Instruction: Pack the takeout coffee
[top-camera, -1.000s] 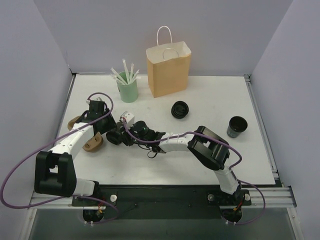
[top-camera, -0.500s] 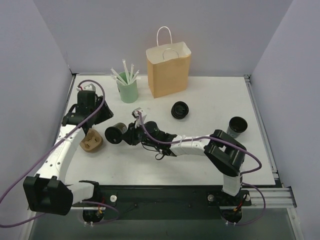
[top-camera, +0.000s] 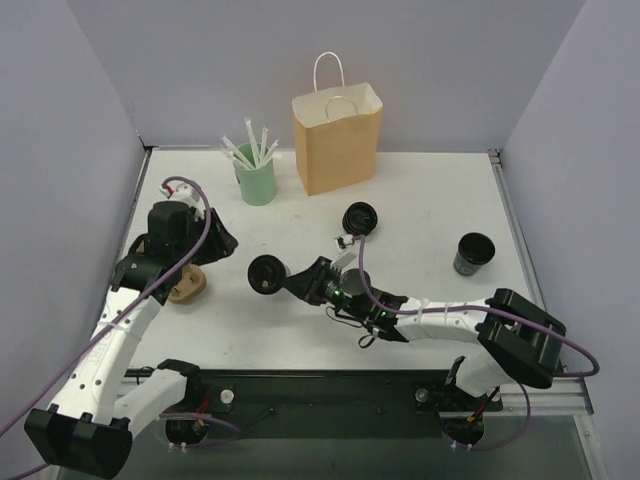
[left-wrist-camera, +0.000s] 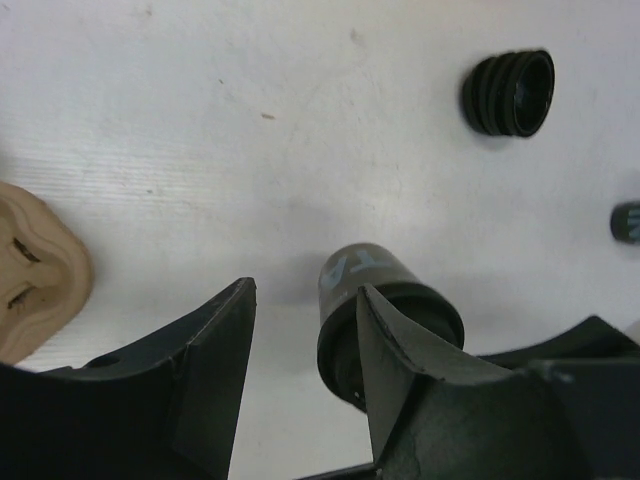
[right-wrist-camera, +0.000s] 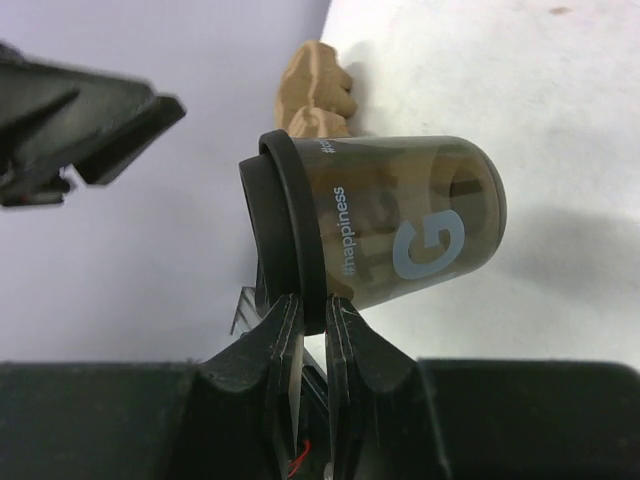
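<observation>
The right hand (right-wrist-camera: 312, 322) is closed tight on the rim of the black lid (right-wrist-camera: 283, 225), so the takeout coffee (right-wrist-camera: 400, 235) lies on its side in its grip, base pointing away from the fingers, with a shadow on the white counter (top-camera: 300, 330) below it. In the overhead view this right hand (top-camera: 284, 282) reaches out low, the cup (top-camera: 267, 273) at its tip. Just beyond the cup the left hand (left-wrist-camera: 300, 370) hangs with its jaws apart and nothing between them; from its own camera the cup (left-wrist-camera: 350, 275) shows partly behind one finger (left-wrist-camera: 400, 350). Close below the left hand (top-camera: 220, 243) lies the brown pulp carrier (top-camera: 185, 288), at that hand's outer side. Farther from the right hand a ribbed black round piece (top-camera: 360, 219) stands upright, and an open black cup (top-camera: 474, 253) stands well off. At the back of the counter are the mint-green cup of straws (top-camera: 256, 182) and the brown paper bag (top-camera: 338, 140).
</observation>
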